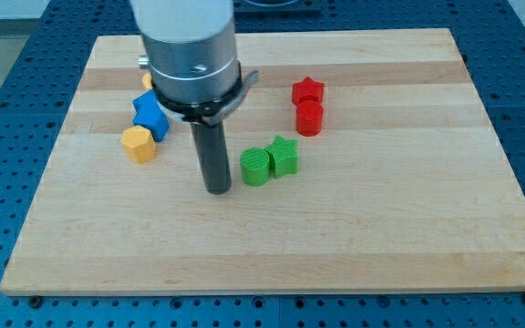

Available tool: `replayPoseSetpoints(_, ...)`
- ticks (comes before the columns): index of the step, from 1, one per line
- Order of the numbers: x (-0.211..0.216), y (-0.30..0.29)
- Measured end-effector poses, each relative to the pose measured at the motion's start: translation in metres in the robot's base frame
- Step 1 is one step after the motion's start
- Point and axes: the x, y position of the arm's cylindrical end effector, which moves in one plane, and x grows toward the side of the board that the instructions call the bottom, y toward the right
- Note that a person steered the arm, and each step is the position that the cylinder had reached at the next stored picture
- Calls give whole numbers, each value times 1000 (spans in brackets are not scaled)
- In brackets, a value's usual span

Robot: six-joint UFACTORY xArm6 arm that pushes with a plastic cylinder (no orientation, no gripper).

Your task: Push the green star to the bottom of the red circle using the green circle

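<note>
Your bare rod holds nothing; my tip sits just left of the green circle, which touches the green star, nearer than the red circle.

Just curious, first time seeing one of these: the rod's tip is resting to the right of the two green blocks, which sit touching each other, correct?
Not quite. In the camera view my tip stands to the view's left of the green circle, not the right. The green circle and green star do sit touching.
</note>
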Motion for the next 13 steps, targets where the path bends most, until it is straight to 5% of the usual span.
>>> replayPoseSetpoints(13, -14, 84)
